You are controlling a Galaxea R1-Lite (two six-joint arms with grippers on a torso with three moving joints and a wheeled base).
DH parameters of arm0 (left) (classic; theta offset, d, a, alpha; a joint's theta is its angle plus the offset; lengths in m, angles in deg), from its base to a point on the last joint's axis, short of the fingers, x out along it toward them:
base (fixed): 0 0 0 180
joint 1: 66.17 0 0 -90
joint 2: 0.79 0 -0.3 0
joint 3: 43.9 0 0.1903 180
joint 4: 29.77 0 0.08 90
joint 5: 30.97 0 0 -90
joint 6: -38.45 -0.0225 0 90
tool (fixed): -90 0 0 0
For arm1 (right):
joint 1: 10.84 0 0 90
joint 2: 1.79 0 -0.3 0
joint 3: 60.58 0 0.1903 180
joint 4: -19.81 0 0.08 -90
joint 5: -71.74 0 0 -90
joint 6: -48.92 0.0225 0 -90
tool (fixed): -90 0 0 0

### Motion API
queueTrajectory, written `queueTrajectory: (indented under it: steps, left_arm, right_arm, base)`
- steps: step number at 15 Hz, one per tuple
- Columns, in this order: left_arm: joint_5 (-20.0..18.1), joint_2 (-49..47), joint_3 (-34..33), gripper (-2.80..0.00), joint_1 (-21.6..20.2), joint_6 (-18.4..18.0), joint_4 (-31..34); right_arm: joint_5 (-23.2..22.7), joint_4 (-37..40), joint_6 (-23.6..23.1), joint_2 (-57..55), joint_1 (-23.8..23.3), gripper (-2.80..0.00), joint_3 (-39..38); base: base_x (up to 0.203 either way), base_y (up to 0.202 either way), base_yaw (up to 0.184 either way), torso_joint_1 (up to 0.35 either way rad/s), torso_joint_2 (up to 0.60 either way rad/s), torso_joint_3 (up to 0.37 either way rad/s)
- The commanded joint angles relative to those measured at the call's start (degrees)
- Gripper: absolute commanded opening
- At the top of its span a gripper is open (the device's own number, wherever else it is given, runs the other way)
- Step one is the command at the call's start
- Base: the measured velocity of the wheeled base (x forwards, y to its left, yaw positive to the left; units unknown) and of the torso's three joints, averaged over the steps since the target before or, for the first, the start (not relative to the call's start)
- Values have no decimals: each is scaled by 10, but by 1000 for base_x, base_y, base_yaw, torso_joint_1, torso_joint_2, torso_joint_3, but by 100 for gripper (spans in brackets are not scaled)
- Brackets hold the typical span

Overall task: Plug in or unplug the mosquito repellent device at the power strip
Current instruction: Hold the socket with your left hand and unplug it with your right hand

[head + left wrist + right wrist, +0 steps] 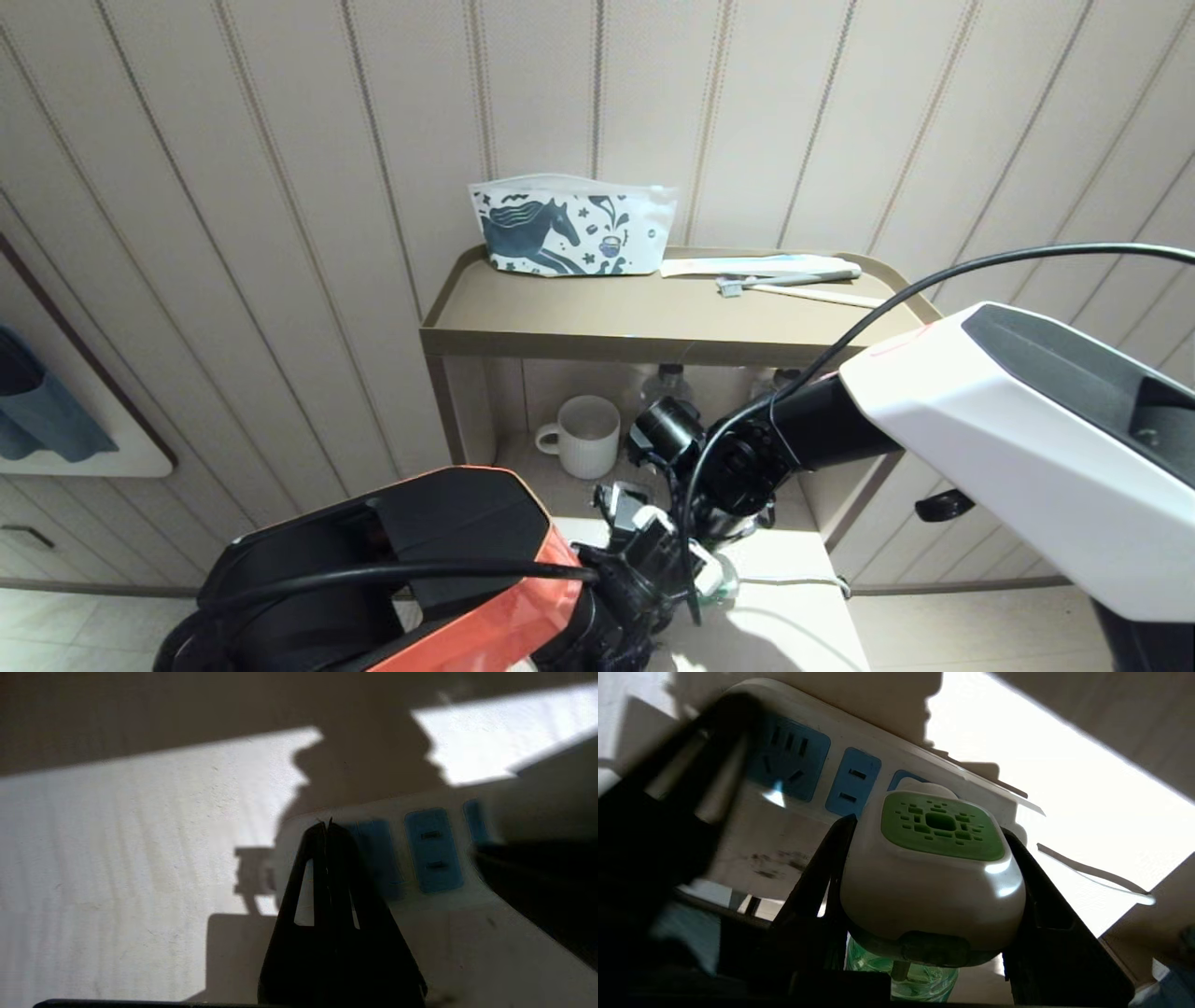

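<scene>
The mosquito repellent device (934, 872), with its white head, green vented top and green bottle below, sits between the fingers of my right gripper (929, 828), which is shut on it. Its head is at the third blue socket of the white power strip (808, 788); I cannot tell whether it is plugged in. My left gripper (327, 823) is shut and empty, its tips at the rounded end of the power strip (434, 896). In the head view both wrists meet low in the middle, and only a bit of the green device (717, 577) shows.
The strip lies on a white surface (794, 625) with its cord (794, 581) trailing right. Behind is a brown shelf unit (560, 331) with a horse-print pouch (569, 229) and toothbrush (789, 278) on top, a white mug (581, 434) and clear bottles (667, 378) underneath.
</scene>
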Motion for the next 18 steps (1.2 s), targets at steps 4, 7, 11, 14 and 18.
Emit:
queueTrajectory:
  steps: [4, 7, 11, 14, 18]
  left_arm:
    - [50, -16, 37, -280, -25, 4, 12]
    - [50, -17, 38, -280, -25, 4, 13]
    - [50, -16, 37, -280, -24, 5, 11]
    - [50, -4, 29, -280, -25, 7, 6]
    - [50, -1, 10, -280, -23, 10, 7]
  right_arm:
    - [0, 1, 0, -2, 1, -280, 0]
    - [-1, 1, 1, -3, 1, -280, 0]
    - [1, 0, 10, -8, 2, -280, 9]
    - [1, -1, 12, -22, 1, -280, 26]
    - [1, 0, 12, -26, -7, -280, 41]
  base:
    - [0, 0, 0, 0, 0, 0]
    - [0, 0, 0, 0, 0, 0]
    - [0, 0, 0, 0, 0, 0]
    - [0, 0, 0, 0, 0, 0]
    - [0, 0, 0, 0, 0, 0]
